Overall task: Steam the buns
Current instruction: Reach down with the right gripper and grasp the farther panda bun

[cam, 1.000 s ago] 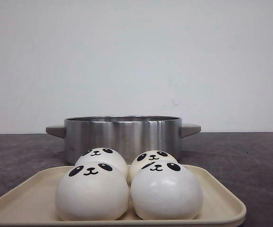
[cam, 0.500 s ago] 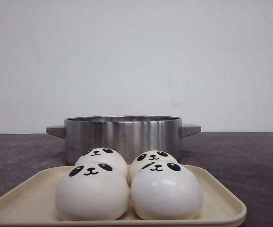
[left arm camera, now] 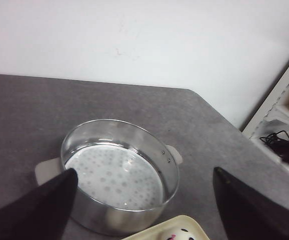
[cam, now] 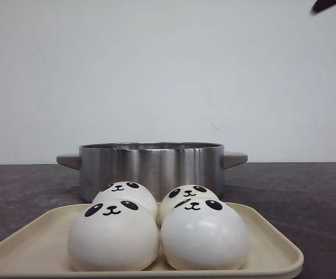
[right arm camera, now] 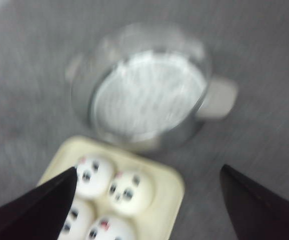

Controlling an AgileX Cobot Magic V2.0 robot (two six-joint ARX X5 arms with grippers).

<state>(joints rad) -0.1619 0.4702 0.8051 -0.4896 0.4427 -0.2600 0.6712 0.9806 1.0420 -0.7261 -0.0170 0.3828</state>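
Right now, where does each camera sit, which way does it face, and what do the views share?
Front view: low at table level, facing the wall across the tray, four buns and steamer pot; a dark tip at the top right corner, likely an arm.
Left wrist view: above the table, looking down into the empty steamer pot; open left gripper.
Right wrist view: high, blurred, looking down on pot and buns; open right gripper.
Shared: all show the pot and tray.

Buns [cam: 157,226]: four, two by two on the tray [cam: 34,247]
Tray: on the counter [cam: 307,192], before the steamer pot [cam: 150,165]
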